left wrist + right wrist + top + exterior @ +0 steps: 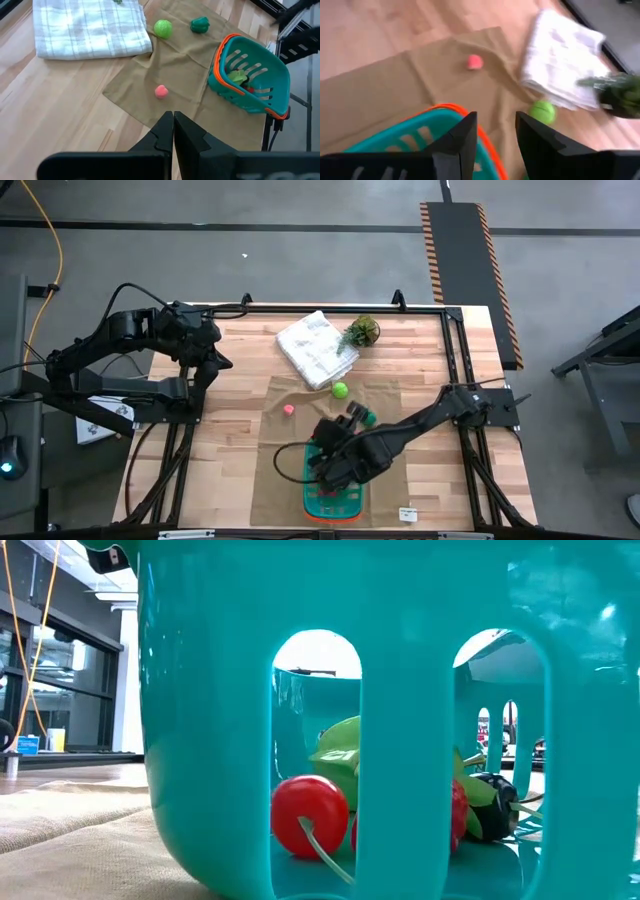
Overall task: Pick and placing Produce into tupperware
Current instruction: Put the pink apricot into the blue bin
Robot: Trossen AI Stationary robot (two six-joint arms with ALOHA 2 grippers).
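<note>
The right gripper [494,137] has its fingers [457,142] apart with nothing between them, poised over the far rim of the tupperware [332,502], which sits at the near edge of the worktop [240,450] on a tan cloth [187,70]. Empty fingers above the basket suggest a piece has just been dropped in, though that is only a judgement. The low view, looking through the basket's slots, shows a red cherry-like piece [309,817] and some green produce [340,755] already lying inside; a darker piece beside them is too hidden to name.

Three pieces remain out on the tan cloth, beyond the basket: a pink one [288,409] to the left, a light green ball [340,390] farther off, near the folded white cloth [315,348], and a darker green piece [200,25] just beside the right arm. Any of them looks reachable for the next pick.

The left gripper [173,131] waits at the far left of the worktop, fingers pressed together, holding nothing, well clear of the work.
</note>
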